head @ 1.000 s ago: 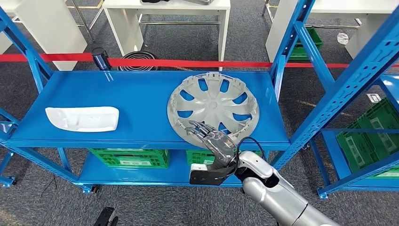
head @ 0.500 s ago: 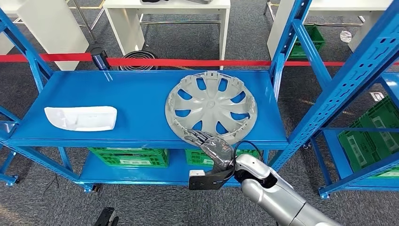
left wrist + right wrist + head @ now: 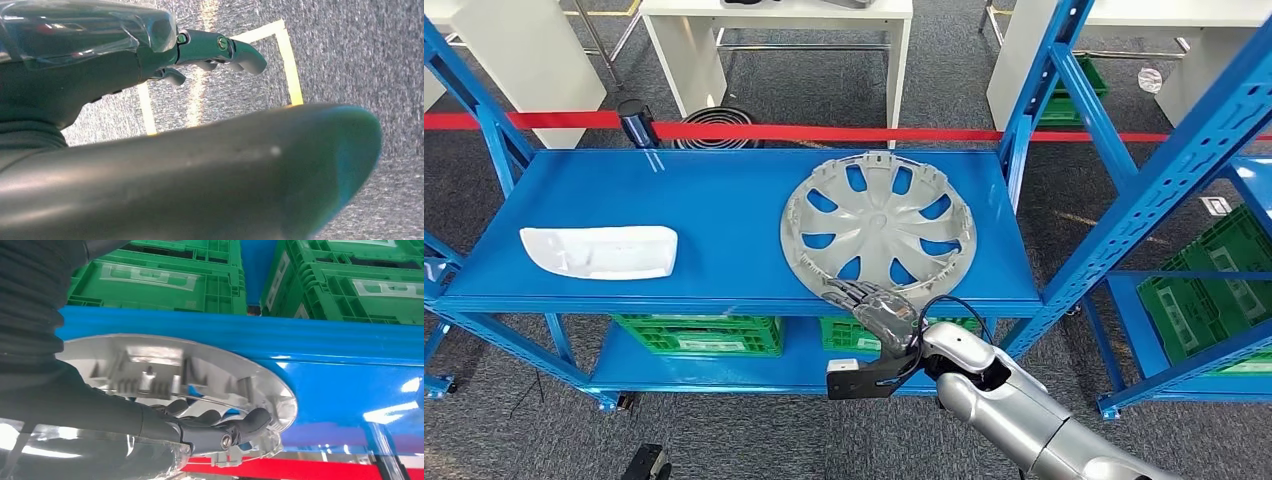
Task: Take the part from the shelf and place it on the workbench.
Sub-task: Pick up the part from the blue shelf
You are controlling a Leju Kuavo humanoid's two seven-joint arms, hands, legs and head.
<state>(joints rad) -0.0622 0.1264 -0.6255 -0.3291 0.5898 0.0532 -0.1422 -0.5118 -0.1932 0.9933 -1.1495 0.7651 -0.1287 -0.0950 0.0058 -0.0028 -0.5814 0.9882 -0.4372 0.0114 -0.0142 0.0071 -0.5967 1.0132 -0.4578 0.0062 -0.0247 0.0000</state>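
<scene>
A silver hubcap (image 3: 879, 225) lies flat on the right half of the blue shelf (image 3: 714, 200), its near rim at the shelf's front edge. My right hand (image 3: 876, 308) comes up from below and reaches open over that near rim. In the right wrist view its fingers (image 3: 240, 427) reach nearly straight over the hubcap's (image 3: 165, 365) ribbed face. A white moulded part (image 3: 599, 250) lies on the left half of the shelf. My left hand (image 3: 125, 60) hangs over grey carpet, holding nothing, its fingers apart.
Blue uprights (image 3: 1144, 200) frame the shelf on the right, and another (image 3: 484, 120) on the left. Green crates (image 3: 699, 335) sit on the lower level under the shelf. A red barrier tape (image 3: 824, 133) runs behind, with white tables (image 3: 774, 30) beyond it.
My right hand has drawn back from the hubcap's spokes to its near rim. The whole picture shifted slightly left and back; the hubcap stays on the shelf.
</scene>
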